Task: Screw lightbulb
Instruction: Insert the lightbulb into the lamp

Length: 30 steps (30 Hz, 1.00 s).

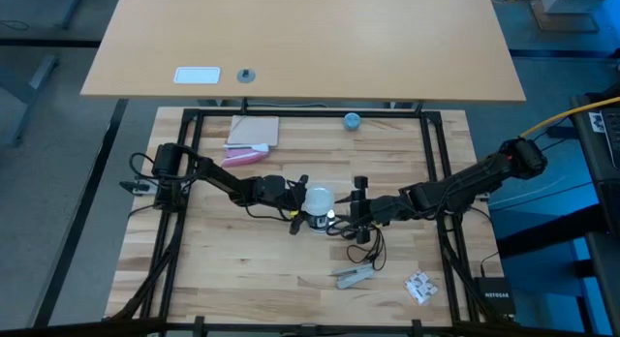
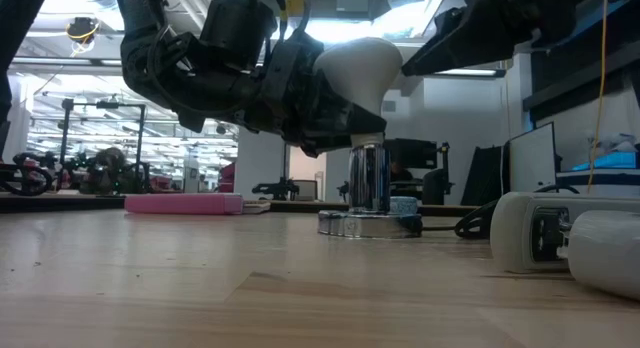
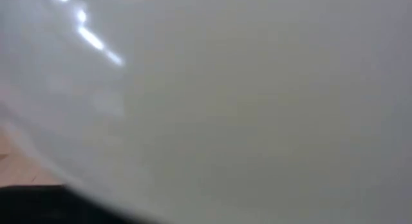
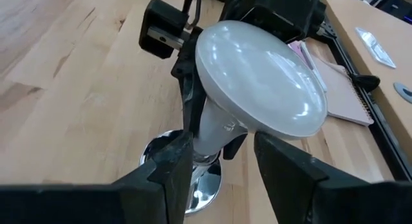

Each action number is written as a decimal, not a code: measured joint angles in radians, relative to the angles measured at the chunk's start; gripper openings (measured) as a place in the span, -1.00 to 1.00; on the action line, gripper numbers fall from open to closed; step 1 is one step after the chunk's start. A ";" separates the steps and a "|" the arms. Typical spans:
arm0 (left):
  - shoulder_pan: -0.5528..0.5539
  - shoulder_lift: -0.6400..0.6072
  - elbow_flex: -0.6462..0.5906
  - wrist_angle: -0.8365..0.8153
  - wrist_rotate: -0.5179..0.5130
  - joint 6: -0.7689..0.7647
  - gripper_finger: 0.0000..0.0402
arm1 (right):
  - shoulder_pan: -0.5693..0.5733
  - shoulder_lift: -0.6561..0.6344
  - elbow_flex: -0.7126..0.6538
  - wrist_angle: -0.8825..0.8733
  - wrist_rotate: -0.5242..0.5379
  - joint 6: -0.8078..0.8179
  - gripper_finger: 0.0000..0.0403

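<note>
The white lightbulb [image 4: 257,76] stands with its narrow neck [image 2: 368,138] at the mouth of a chrome socket [image 2: 368,180], which rises from a round shiny base [image 1: 321,222] at the table's middle. My left gripper [image 1: 296,198] comes from the left and is shut on the bulb, which fills the left wrist view [image 3: 244,108]. My right gripper [image 4: 222,153] comes from the right, slanting down. It is open, with its fingertips just right of the bulb at the height of the dome. I cannot tell whether it touches the bulb. My left gripper pinches the lightbulb's tapering part [image 4: 209,121] just below the dome between its two fingers [image 4: 187,89]. It comes nearly level from the table's left. The bulb stands dome up, its neck at the socket's top. My right gripper: whether it touches the bulb cannot be told.
A black cord [image 1: 373,245] runs from the base toward the near right. White pieces [image 1: 354,275] [image 1: 420,287] lie near the front edge. A pink pad [image 2: 185,203], a notebook [image 1: 254,132] and a blue ball [image 1: 352,120] lie at the back.
</note>
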 joint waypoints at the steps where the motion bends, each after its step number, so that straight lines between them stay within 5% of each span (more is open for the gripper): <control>1: 0.000 0.000 0.000 -0.002 0.000 0.000 -0.24 | 0.000 0.000 0.000 -0.011 -0.001 0.000 -0.13; 22: 0.003 0.000 0.000 -0.004 -0.018 0.096 -0.27 | 0.000 0.000 0.001 -0.148 -0.021 0.082 -0.13; 30: 0.035 0.000 0.000 -0.006 -0.020 0.095 -0.26 | 0.000 0.016 0.002 -0.147 -0.111 0.138 -0.13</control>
